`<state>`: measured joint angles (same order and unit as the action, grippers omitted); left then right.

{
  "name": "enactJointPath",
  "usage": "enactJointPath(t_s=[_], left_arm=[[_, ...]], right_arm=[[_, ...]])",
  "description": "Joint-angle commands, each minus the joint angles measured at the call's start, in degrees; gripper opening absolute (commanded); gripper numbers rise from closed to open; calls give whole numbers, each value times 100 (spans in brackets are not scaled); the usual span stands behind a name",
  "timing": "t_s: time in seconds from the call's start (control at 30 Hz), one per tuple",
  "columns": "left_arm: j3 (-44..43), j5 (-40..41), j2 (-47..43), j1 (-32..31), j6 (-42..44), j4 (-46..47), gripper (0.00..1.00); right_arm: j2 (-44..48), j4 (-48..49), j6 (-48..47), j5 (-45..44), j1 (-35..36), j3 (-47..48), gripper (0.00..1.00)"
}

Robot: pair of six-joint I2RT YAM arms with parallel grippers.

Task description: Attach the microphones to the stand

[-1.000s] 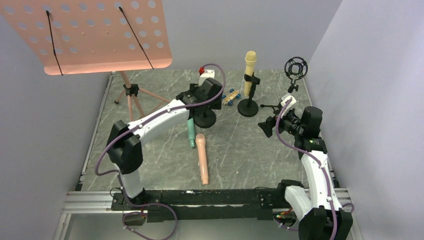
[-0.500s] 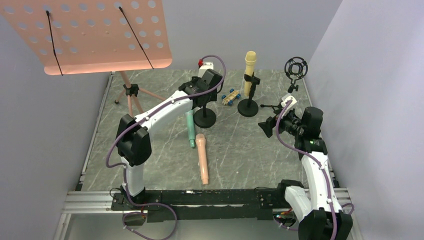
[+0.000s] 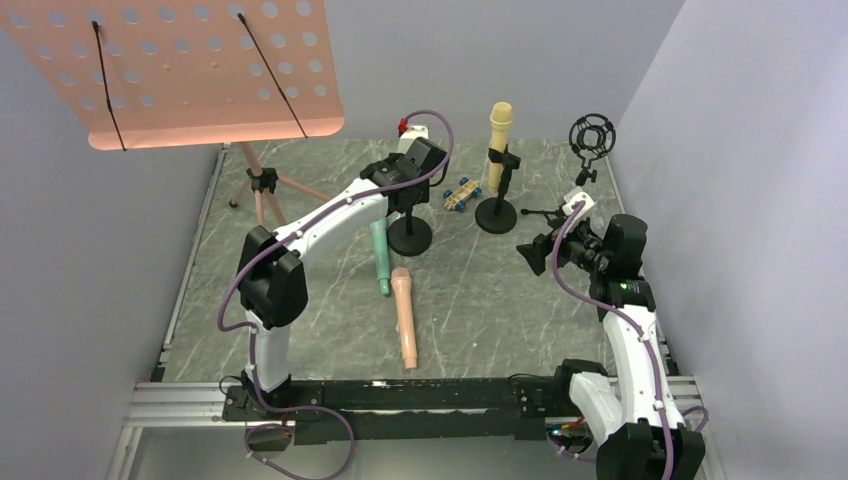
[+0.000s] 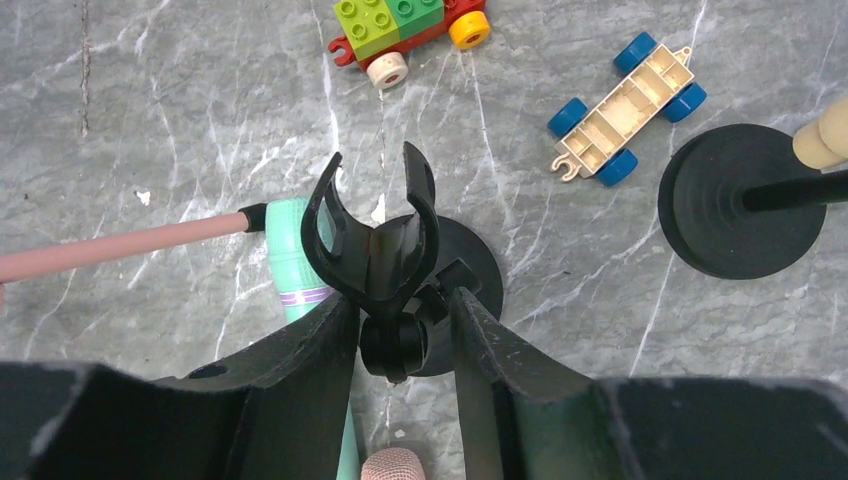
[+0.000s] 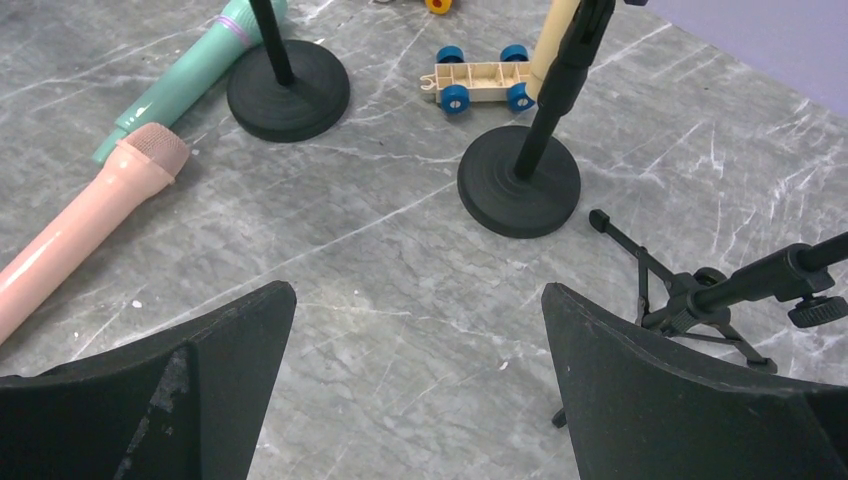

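Toy chassis [image 4: 627,112], mint microphone [image 4: 292,262] near gripped stand [image 4: 372,240]

Grey marble tabletop [image 3: 480,310], pale lavender walls [image 3: 740,150]

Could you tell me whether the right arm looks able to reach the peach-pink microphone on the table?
Probably yes: the right gripper is open and empty, the peach-pink microphone lies flat, and only bare table separates them.

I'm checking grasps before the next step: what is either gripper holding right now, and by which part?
The left gripper pinches the empty mic clip by the swivel joint beneath its prongs. The right gripper stands open, holding nothing.
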<state>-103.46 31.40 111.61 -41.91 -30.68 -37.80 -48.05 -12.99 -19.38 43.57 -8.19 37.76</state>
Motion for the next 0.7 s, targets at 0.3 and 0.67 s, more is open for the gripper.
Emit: enactJointPath(t_s=[0.3,0.67], left_arm=[[-381,141,157,15,194,-18,36],[133,-727,-396,-42,961,911,0]], right_arm=[[143,151,-73,90,-16,91,100],[155,130,-101,68,-14,108,100]])
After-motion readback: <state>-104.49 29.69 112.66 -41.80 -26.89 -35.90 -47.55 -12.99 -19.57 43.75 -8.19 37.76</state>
